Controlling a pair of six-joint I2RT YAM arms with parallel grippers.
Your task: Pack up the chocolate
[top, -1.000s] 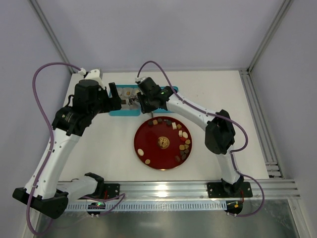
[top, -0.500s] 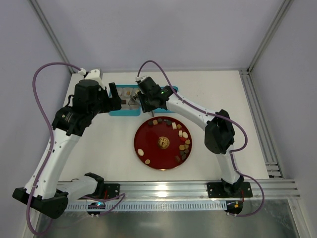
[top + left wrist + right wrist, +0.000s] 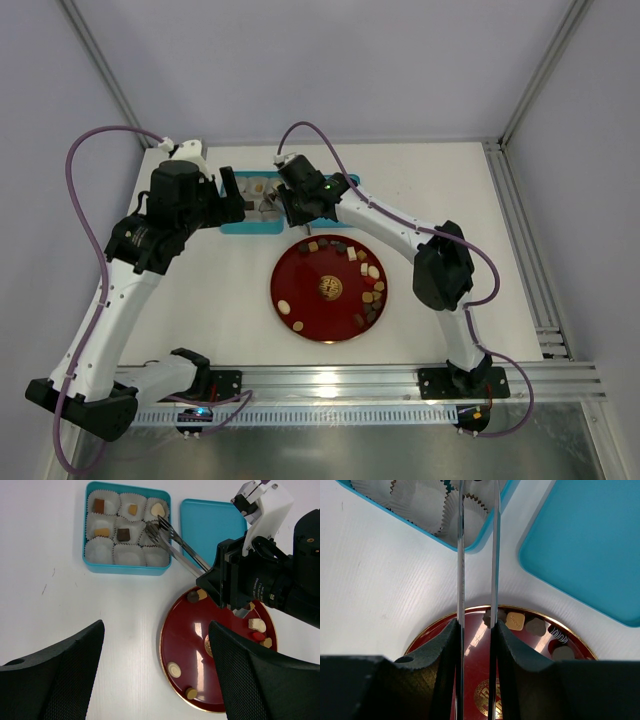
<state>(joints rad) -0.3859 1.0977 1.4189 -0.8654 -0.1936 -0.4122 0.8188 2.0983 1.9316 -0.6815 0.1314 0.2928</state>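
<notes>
While the right tool [image 3: 475, 635] clamps a pair of metal tongs [image 3: 175, 547], their tips reach over the right-hand paper cups [image 3: 100, 550] of the teal box [image 3: 127, 570] at the upper left of the left wrist frame (whether anything sits between the tips, I cannot tell). Five pieces of chocolate [image 3: 123, 535] lie in the cups there, and the rest are scattered on the red plate [image 3: 182, 645] at lower right, below the loose lid [image 3: 210, 525] on the white bench [image 3: 50, 590]. The left tool [image 3: 156, 630] hangs above it all, jaws spread wide, holding nothing.
</notes>
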